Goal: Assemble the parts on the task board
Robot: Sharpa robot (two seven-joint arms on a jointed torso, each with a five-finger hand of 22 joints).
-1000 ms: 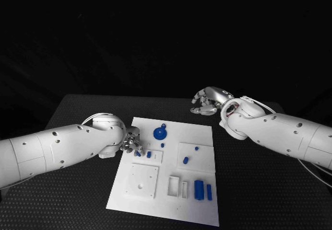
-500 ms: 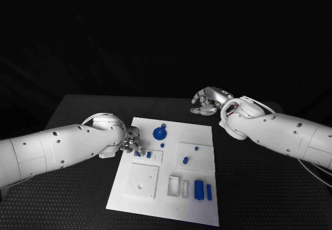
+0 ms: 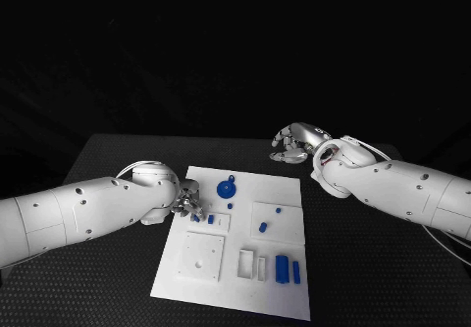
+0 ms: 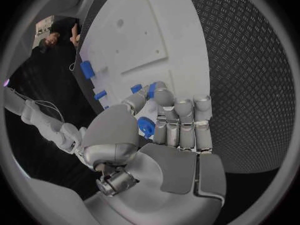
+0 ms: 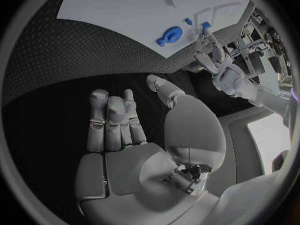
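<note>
1. Currently the left robot hand [image 3: 186, 206] rests at the left edge of the task board [image 3: 221, 293], fingers curled, pinching a small blue part [image 4: 145, 125] between thumb and fingers; the left wrist view shows the piece tucked against the fingertips.
2. Just beside those fingers, on the board, stands a short blue peg [image 3: 210, 220] on a small raised white tile [image 3: 218, 221].
3. Further up the board lies a round blue disc part [image 3: 226, 187], with a tiny blue piece [image 3: 231, 206] just below it.
4. On the square white panel [image 3: 278, 221] at the right sit two small blue pieces [image 3: 263, 227].
5. Near the board's lower edge, two upright blue bars [image 3: 282, 270] stand side by side next to a white slotted block [image 3: 246, 261].
6. The right robot hand [image 3: 295, 144] hangs above the far edge of the black desk [image 3: 118, 163], well apart from the board, fingers curled inward and grasping nothing.
</note>
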